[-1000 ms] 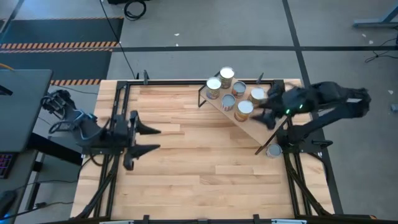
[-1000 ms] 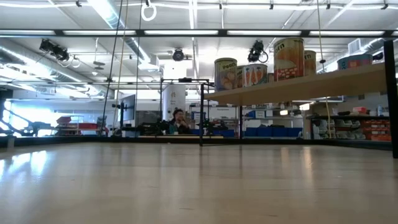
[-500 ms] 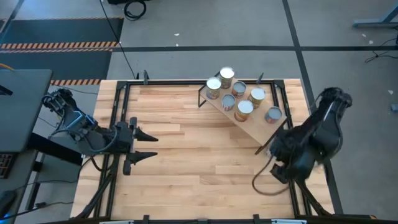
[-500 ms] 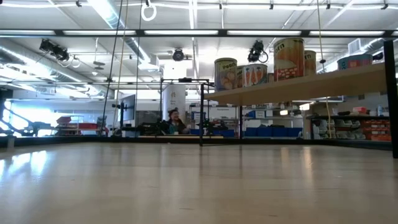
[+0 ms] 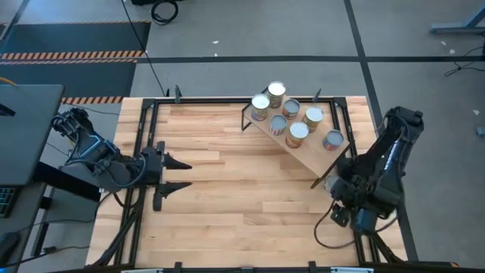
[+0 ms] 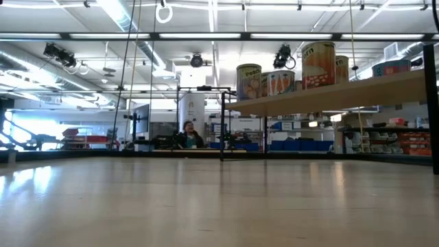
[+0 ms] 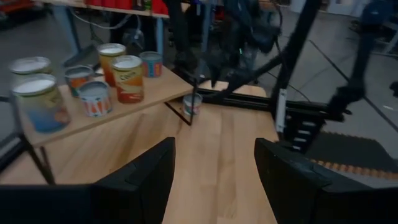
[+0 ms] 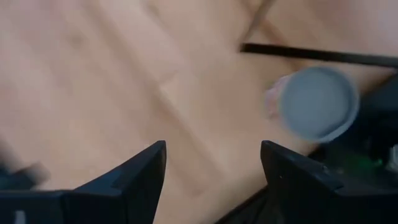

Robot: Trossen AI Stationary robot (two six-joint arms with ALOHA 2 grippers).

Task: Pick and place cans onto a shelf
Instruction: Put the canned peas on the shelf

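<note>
Several cans (image 5: pixel 291 107) with tan and orange labels stand on the light-wood shelf (image 5: pixel 311 155) at the table's far right; they also show in the low view (image 6: pixel 319 65). One more can (image 7: pixel 192 104) with a grey top (image 8: pixel 317 102) stands on the table by the shelf's near leg. My right gripper (image 8: pixel 214 180) hangs open over the table near that can, pointing down, with nothing between its fingers; in the high view it is at the near right (image 5: pixel 347 212). My left gripper (image 5: pixel 182 174) waits open at the table's left edge.
The shelf's black wire frame (image 8: pixel 311 55) runs close past the lone can. Black rails (image 5: pixel 144 144) line the table's left and right sides. A wide stretch of bare tabletop (image 5: pixel 242 189) lies between the arms. A person (image 6: pixel 188 134) sits far off in the room.
My right gripper has left the shelf's near right end, where a can now stands. It has swung toward the table's near right corner, gone down, and tipped to point at the table.
</note>
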